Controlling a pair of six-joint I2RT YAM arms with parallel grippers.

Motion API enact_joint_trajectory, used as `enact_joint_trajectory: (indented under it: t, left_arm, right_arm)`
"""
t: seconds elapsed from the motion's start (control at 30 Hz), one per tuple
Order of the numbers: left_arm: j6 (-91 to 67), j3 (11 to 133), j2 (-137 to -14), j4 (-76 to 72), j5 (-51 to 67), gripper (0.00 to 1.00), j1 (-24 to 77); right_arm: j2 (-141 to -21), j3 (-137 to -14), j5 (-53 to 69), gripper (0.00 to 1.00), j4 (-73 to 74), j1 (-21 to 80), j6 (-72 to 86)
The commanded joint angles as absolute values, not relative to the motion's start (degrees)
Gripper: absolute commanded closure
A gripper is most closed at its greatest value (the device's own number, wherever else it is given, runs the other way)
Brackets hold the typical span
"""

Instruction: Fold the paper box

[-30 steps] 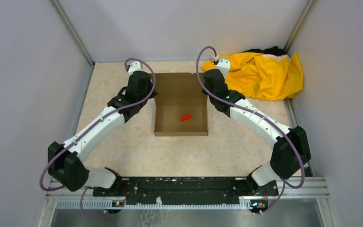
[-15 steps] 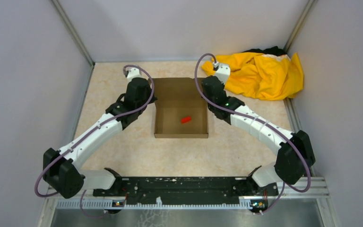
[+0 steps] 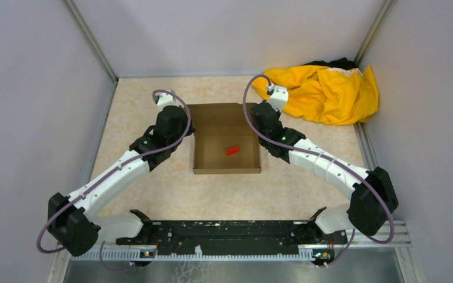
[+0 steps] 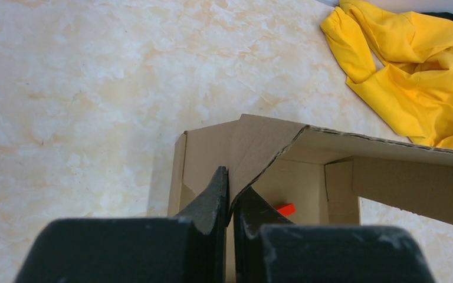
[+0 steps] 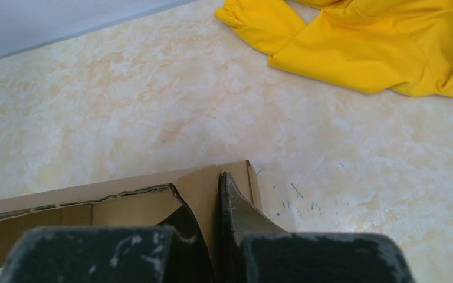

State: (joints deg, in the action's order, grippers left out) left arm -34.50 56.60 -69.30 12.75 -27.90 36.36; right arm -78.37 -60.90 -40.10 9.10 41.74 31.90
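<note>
View from above: the paper box (image 3: pixel 219 117) lies at centre frame on the table (image 3: pixel 153 106), its tray open upward and a rear panel rising at the upper edge. A small red block (image 3: pixel 232 149) rests inside the tray. The left arm (image 3: pixel 124 165) meets the box at its upper-left corner and the right arm (image 3: pixel 324 165) at its upper-right corner. A yellow garment (image 3: pixel 324 91) lies at upper right, apart from the box.

Left wrist view: the left gripper (image 4: pixel 230 190) is pressed together on a thin cardboard flap at the box corner, low in the frame. The flap runs up and right from the fingertips into a creased panel.

Right wrist view: the right gripper (image 5: pixel 218 187) is likewise pinched on a thin cardboard edge at the opposite corner, at lower centre.

Handling, as judged:
- The sheet is light and likely to slide on the smooth table if pushed from one side only.
- Corrugated board is stiff across its panels and yields along the scored creases.
- Hold it near a corner, close to the crease, one gripper per side.
- An excessive pinch may crush the flutes, and an uneven pull may tear a slit.
</note>
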Motion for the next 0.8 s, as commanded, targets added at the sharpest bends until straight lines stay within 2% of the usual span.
enact_joint_trajectory:
  t: [0.0,0.77]
  left_arm:
    - [-35.3,53.5,-67.3,13.9,-27.6,0.94,37.0]
    - [-35.0,44.8,-62.7,10.7,-30.9,0.94,41.5]
  right_arm:
    - [-76.0,-58.8,-39.7,1.00,8.5,42.8,36.0]
    - [-72.0,-50.5,-42.0,1.00,6.7,44.9,38.1]
